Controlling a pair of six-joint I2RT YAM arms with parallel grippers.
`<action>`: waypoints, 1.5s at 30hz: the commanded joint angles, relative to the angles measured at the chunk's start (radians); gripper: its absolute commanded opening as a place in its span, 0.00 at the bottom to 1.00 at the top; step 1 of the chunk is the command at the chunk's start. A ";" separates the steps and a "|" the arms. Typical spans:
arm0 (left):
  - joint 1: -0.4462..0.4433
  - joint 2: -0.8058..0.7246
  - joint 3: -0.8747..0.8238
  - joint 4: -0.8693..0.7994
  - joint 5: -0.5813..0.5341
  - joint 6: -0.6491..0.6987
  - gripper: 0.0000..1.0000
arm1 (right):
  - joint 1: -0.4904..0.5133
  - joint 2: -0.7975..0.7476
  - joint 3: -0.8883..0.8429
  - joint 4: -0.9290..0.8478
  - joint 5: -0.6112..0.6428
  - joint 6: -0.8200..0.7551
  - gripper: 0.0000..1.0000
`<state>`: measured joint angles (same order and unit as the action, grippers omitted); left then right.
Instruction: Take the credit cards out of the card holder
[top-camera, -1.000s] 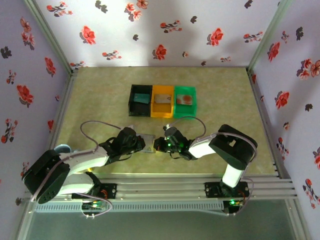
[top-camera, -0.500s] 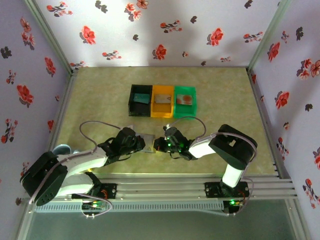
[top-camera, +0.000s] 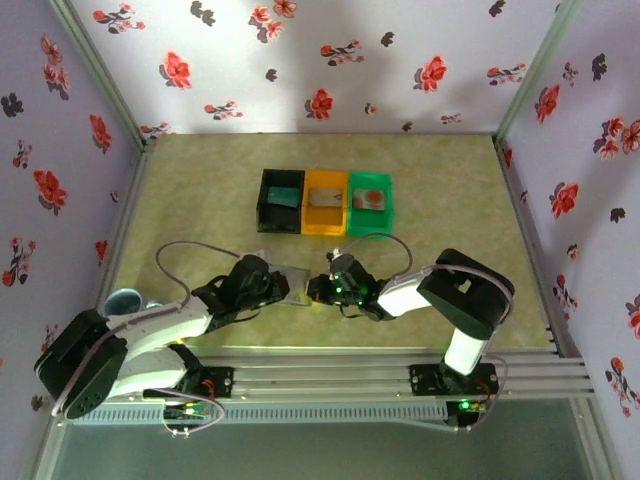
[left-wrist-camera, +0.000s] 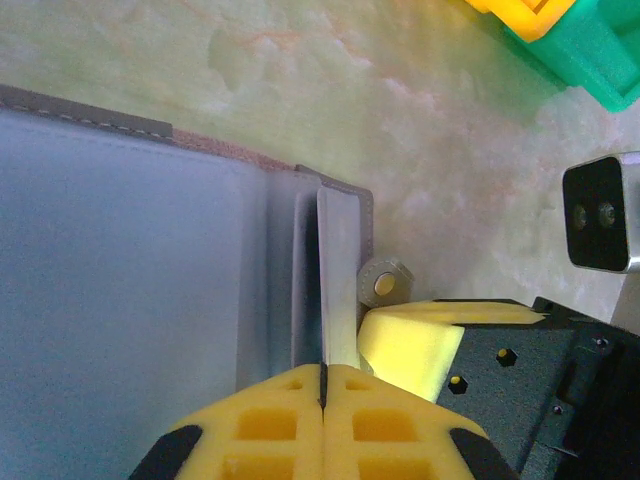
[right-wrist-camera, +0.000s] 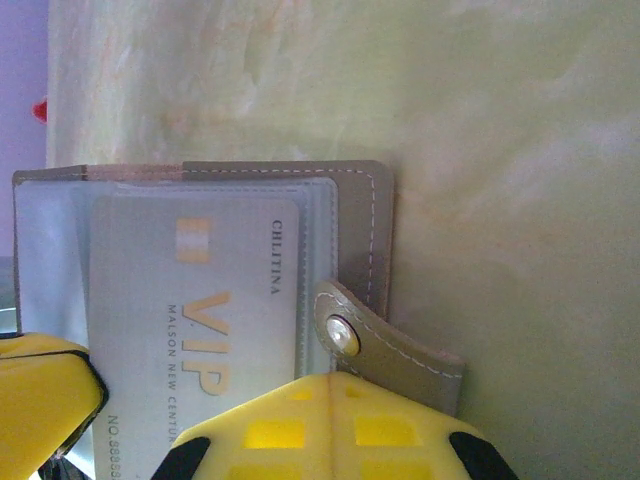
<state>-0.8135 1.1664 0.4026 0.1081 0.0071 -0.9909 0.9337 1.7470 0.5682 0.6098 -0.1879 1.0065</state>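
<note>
The grey card holder (top-camera: 296, 281) lies open on the table between my two grippers. In the right wrist view a pale silver credit card (right-wrist-camera: 190, 300) printed VIP sits in its clear sleeve, beside the snap tab (right-wrist-camera: 400, 350). My right gripper (right-wrist-camera: 333, 385) is shut on the card holder's (right-wrist-camera: 355, 215) edge by that tab. In the left wrist view my left gripper (left-wrist-camera: 322, 378) is shut on a thin pale leaf standing up from the card holder (left-wrist-camera: 120, 280); card or sleeve, I cannot tell. From above, the left gripper (top-camera: 283, 291) and right gripper (top-camera: 316, 290) nearly touch.
A black bin (top-camera: 262, 205), an orange bin (top-camera: 307, 222) and a green bin (top-camera: 390, 208) stand in a row at mid-table, each with a card inside. Flowered walls close in the table on three sides. Open tabletop lies to the left and right.
The left arm's rear links have shifted a little to the left and downward. Both grippers and the card holder stay where they were.
</note>
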 joint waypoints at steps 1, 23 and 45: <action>0.002 -0.026 -0.010 -0.005 -0.013 0.027 0.00 | -0.007 0.042 -0.027 -0.078 0.007 0.012 0.00; 0.027 -0.102 -0.025 -0.051 -0.027 0.041 0.00 | -0.007 0.050 -0.027 -0.073 0.004 0.016 0.00; 0.063 -0.179 -0.028 -0.111 -0.028 0.062 0.00 | -0.013 0.040 -0.013 -0.102 0.002 0.008 0.00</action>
<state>-0.7612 1.0115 0.3763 0.0174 -0.0006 -0.9604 0.9272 1.7508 0.5678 0.6174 -0.1955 1.0069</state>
